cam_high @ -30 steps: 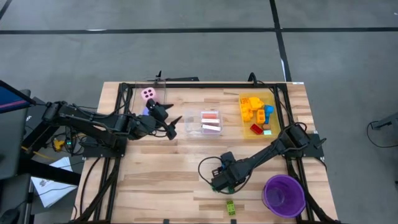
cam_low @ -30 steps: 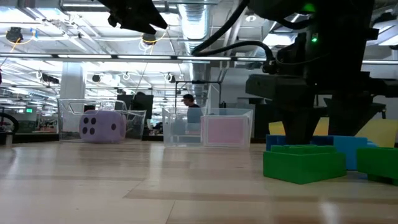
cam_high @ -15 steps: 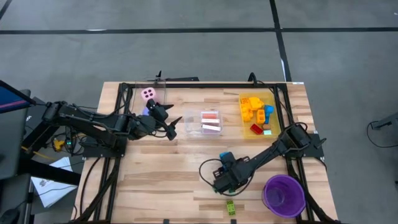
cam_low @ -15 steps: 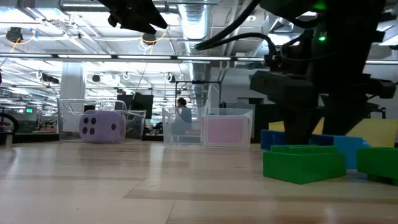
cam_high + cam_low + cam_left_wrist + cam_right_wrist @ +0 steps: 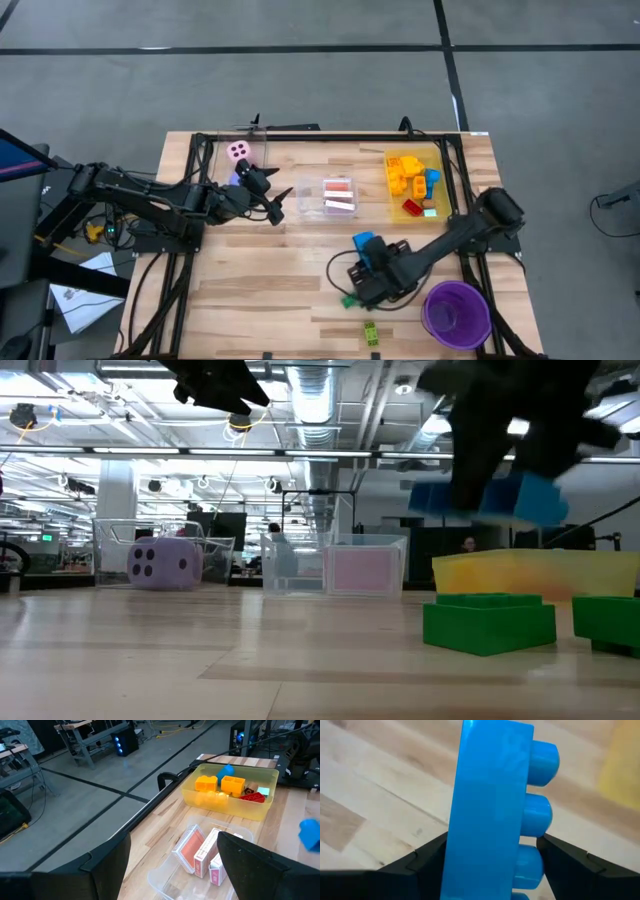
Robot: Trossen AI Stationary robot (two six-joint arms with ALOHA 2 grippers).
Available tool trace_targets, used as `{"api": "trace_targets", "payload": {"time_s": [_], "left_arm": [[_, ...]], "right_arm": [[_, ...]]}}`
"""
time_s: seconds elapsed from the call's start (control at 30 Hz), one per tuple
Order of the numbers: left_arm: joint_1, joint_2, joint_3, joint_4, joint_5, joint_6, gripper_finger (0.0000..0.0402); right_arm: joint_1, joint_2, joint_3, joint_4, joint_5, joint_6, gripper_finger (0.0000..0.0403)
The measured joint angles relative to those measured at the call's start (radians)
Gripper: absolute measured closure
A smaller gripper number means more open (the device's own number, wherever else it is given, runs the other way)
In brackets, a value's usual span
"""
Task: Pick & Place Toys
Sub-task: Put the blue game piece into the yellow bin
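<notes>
Nearest the front edge of the table (image 5: 250, 290), at about six o'clock from its middle, a small light green brick (image 5: 371, 333) lies alone, with a darker green brick (image 5: 347, 300) just beyond it toward eleven o'clock and the round purple cup (image 5: 457, 312) off at its three o'clock. Right over the darker green brick hangs the right gripper (image 5: 368, 262), its claw clamped on a blue brick (image 5: 492, 805) that is lifted clear of the wood; the low view shows that blue brick (image 5: 500, 498) in the air above the green ones (image 5: 488, 622). Farther back, near the table's centre, a clear bin (image 5: 338, 198) holds the pink-backed cards (image 5: 200, 851). At its three o'clock the yellow see-through bin (image 5: 441, 205) carries yellow, orange, blue and red bricks (image 5: 405, 172). At the clear bin's nine o'clock waits the left gripper (image 5: 280, 200), fingers apart and holding nothing. Farthest, near the back-left rim at eleven o'clock, sits the pink die (image 5: 238, 151), and the low view shows a purple dotted die (image 5: 165, 563) there too.
</notes>
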Motion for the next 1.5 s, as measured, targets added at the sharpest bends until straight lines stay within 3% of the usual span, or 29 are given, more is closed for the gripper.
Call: {"api": "trace_targets", "payload": {"time_s": [0.17,0.4,0.67,0.87,1.07,1.33,1.5], "left_arm": [[0.0,0.0,0.0,0.0,0.0,0.0,0.0109],[0.0,0.0,0.0,0.019,0.0,0.0,0.0109],[0.0,0.0,0.0,0.024,0.0,0.0,0.0109],[0.0,0.0,0.0,0.024,0.0,0.005,0.0109],[0.001,0.0,0.0,0.031,0.0,0.008,0.0109],[0.001,0.0,0.0,0.038,0.0,0.008,0.0109],[0.001,0.0,0.0,0.037,0.0,0.008,0.0109]], "right_arm": [[0.028,-0.107,0.0,-0.162,0.058,0.052,0.0132],[0.033,-0.218,0.001,-0.493,0.062,0.186,0.0133],[-0.105,-0.394,-0.162,-0.476,0.023,0.101,0.0133],[-0.299,-0.523,-0.342,-0.468,0.006,0.037,0.0133],[-0.494,-0.605,-0.437,-0.439,-0.009,-0.142,0.0133],[-0.67,-0.558,-0.493,-0.32,0.018,-0.372,0.0133],[-0.724,-0.479,-0.535,-0.324,0.07,-0.364,0.0133]]}}
